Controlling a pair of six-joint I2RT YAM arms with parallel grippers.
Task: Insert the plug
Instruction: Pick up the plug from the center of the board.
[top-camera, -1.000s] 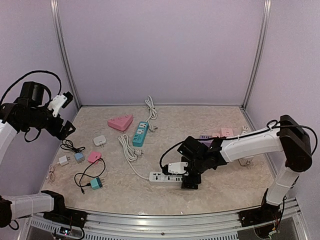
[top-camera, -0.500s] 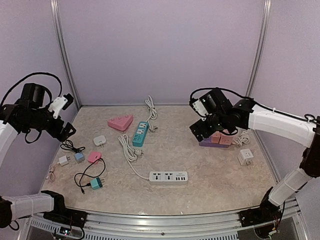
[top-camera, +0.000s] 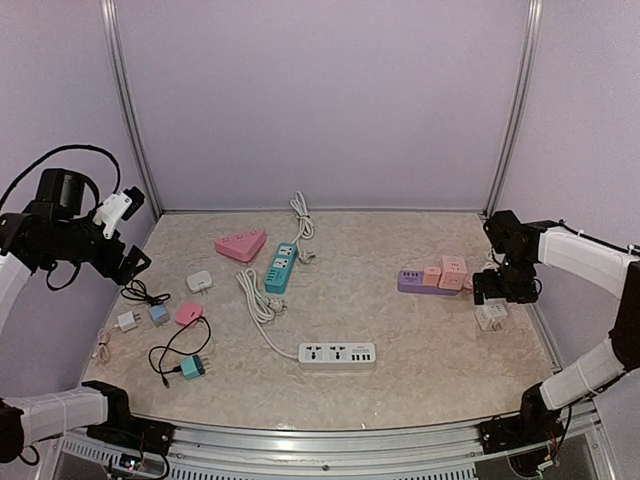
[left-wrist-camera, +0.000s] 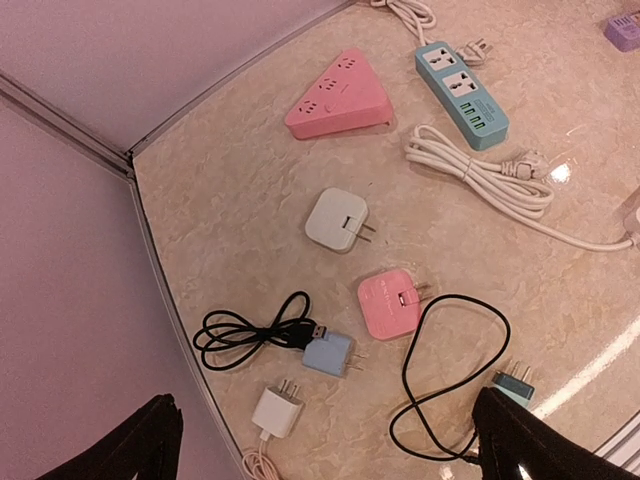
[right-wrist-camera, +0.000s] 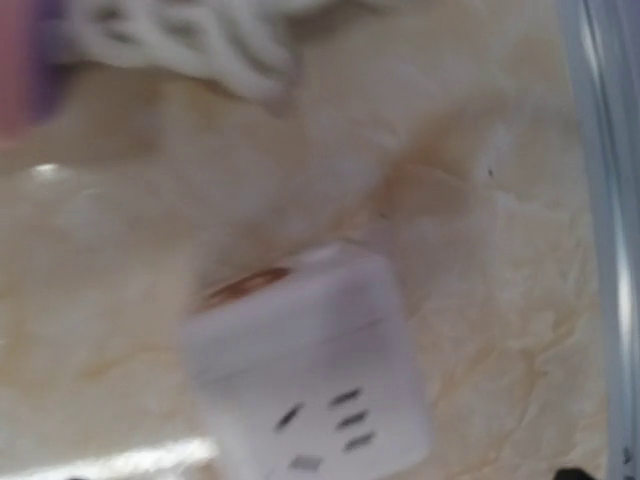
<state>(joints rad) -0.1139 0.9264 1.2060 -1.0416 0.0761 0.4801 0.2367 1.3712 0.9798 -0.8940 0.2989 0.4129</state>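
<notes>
Left end effector (left-wrist-camera: 338, 447) spread wide and empty, only dark fingertips (left-wrist-camera: 150, 445) showing at frame corners. Below it: white charger (left-wrist-camera: 337, 219), pink charger (left-wrist-camera: 388, 304). Right end effector (top-camera: 497, 287) over white cube adapter (right-wrist-camera: 310, 385); wrist view blurred, jaws unreadable. White power strip (top-camera: 338, 354) mid-tabletop (top-camera: 430, 330).
</notes>
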